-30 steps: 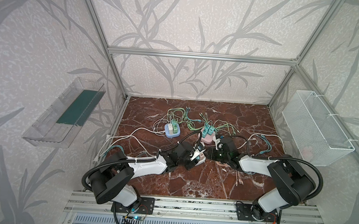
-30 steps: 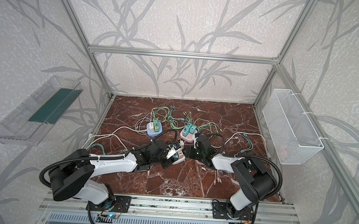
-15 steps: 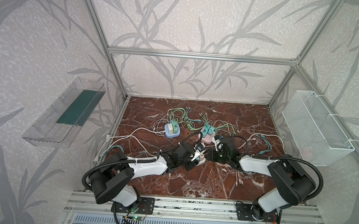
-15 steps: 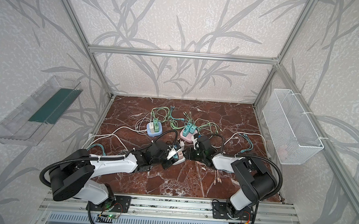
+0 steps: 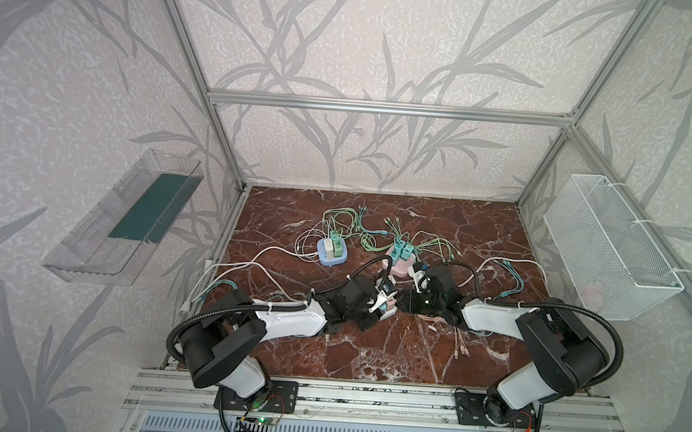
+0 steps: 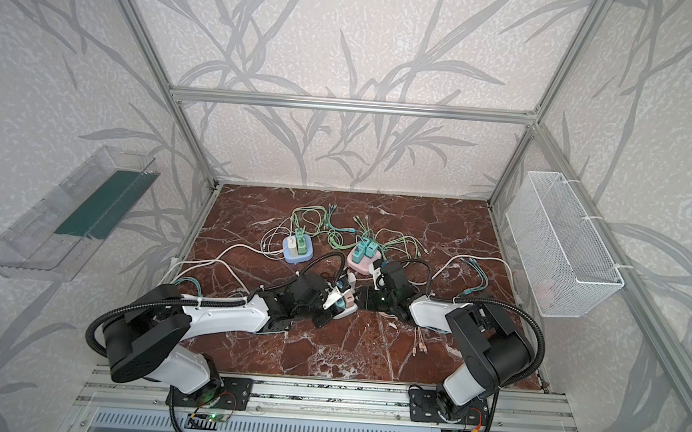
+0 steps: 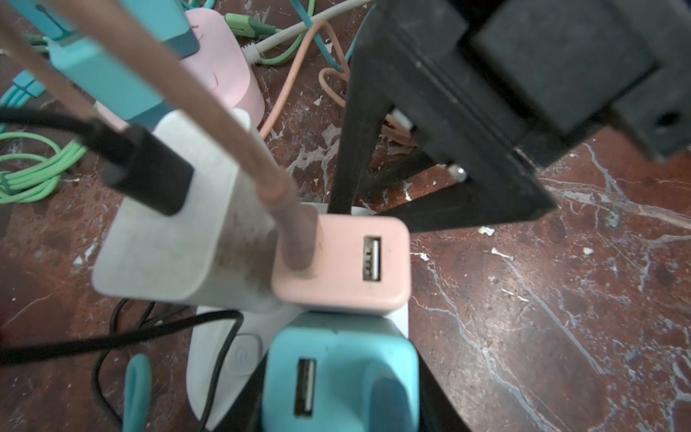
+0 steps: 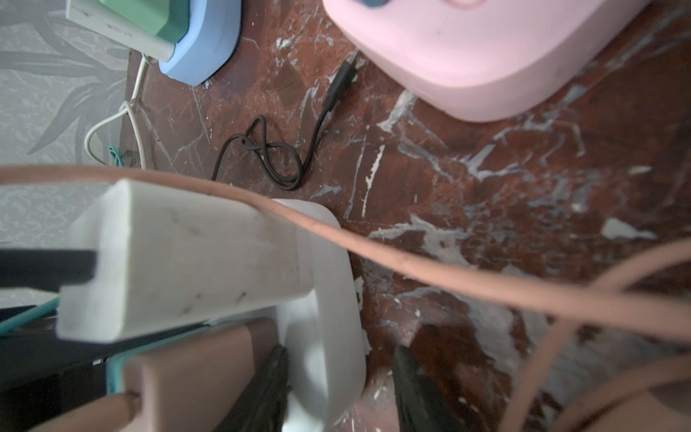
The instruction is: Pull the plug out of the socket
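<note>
Midway between the side edges of the red marble tabletop (image 5: 326, 349), the teal square charger plug (image 7: 336, 374) appears seated in the white socket block (image 7: 243, 385), left gripper (image 5: 384, 302) clamped on the plug, right gripper (image 8: 336, 396) straddling the block, grip unclear; the pull not yet made.

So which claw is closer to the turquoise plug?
Left. The left claw has the turquoise plug right between its fingers; the right claw sits at the white socket block's other side, beyond the pink plug.
</note>
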Available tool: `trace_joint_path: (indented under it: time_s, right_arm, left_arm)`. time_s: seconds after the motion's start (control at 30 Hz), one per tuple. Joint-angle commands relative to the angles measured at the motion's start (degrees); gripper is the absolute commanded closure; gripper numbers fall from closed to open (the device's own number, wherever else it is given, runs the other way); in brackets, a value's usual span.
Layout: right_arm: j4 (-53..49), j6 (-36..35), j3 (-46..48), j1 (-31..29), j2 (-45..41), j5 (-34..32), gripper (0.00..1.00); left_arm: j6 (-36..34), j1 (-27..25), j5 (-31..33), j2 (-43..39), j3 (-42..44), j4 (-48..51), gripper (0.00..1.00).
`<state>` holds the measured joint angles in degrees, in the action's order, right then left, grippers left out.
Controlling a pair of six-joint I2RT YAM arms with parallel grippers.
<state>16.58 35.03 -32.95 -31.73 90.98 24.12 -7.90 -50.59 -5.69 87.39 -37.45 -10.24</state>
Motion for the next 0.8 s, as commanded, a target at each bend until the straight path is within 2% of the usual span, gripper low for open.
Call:
trace_joint_path:
  time_s: [0.0, 0.13, 0.3, 0.77]
  right_arm:
    - [-1.37, -0.84, -0.80, -0.13, 1.63, 1.82, 0.53]
    - [-1.81, -0.92, -0.62, -0.13, 2.01, 2.07, 0.58]
    - [-3.32, -1.87, -0.20, -0.10, 1.48, 1.60, 0.62]
    - [-5.15, -3.91, 2.50, -0.58, 1.57, 0.69, 0.73]
  left_arm:
    - [-0.69, -0.45, -0.50, 1.37, -0.84, -0.31, 0.61]
    - [0.47, -0.39, -0.89, 1.54, -0.87, -2.08, 0.69]
    - [3.44, -0.39, -0.83, 1.46, -0.61, -4.42, 0.74]
    - [9.27, 1.49, -4.43, -0.21, -0.09, -8.45, 0.79]
